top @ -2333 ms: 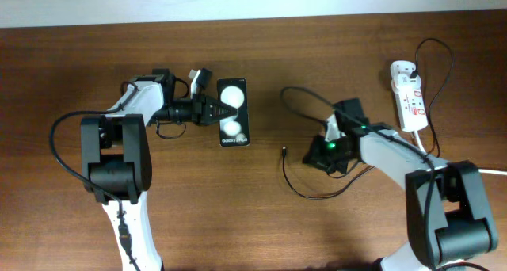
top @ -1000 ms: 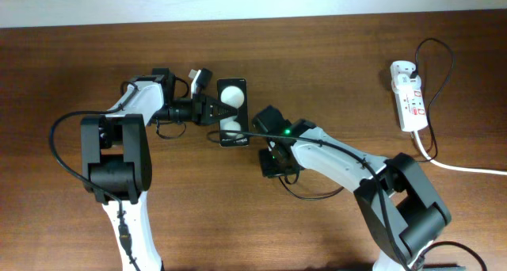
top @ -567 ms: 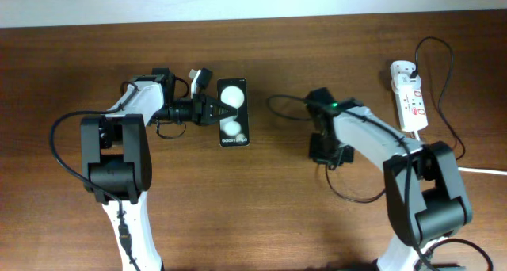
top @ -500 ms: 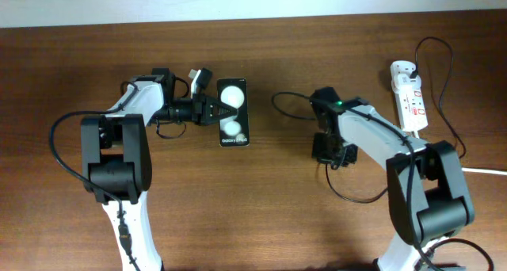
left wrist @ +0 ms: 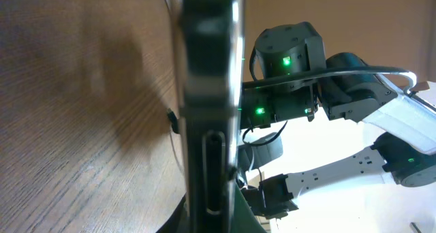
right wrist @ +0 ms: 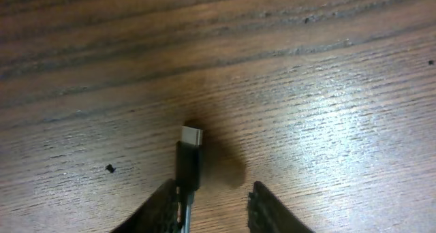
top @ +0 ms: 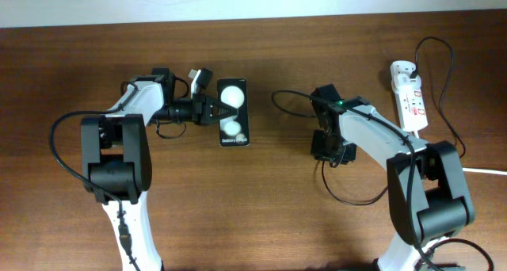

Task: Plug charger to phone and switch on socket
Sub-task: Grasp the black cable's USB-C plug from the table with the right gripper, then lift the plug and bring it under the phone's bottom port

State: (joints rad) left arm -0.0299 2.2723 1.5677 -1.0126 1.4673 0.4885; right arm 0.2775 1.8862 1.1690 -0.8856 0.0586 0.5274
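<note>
The black phone (top: 233,112) with two white spots is held above the table, left of centre. My left gripper (top: 210,111) is shut on its left edge. In the left wrist view the phone (left wrist: 204,90) stands edge-on, close up, between the jaws. The charger's thin black cable (top: 348,198) loops around my right gripper (top: 330,150), which is well right of the phone. In the right wrist view the plug tip (right wrist: 190,158) lies on the table, ahead of the gap between the fingers. The right gripper (right wrist: 214,209) is open, with a wide gap between the fingers. The socket (top: 409,104) lies at the far right.
The socket's thick white cord (top: 475,169) runs off the right edge. The black cable also arcs past the socket (top: 450,65). My right arm (left wrist: 286,56), with green lights, shows beyond the phone in the left wrist view.
One second ago my right gripper was just beside the phone's lower end. It has moved right, and the cable loop went with it. The left gripper and phone have not moved.
</note>
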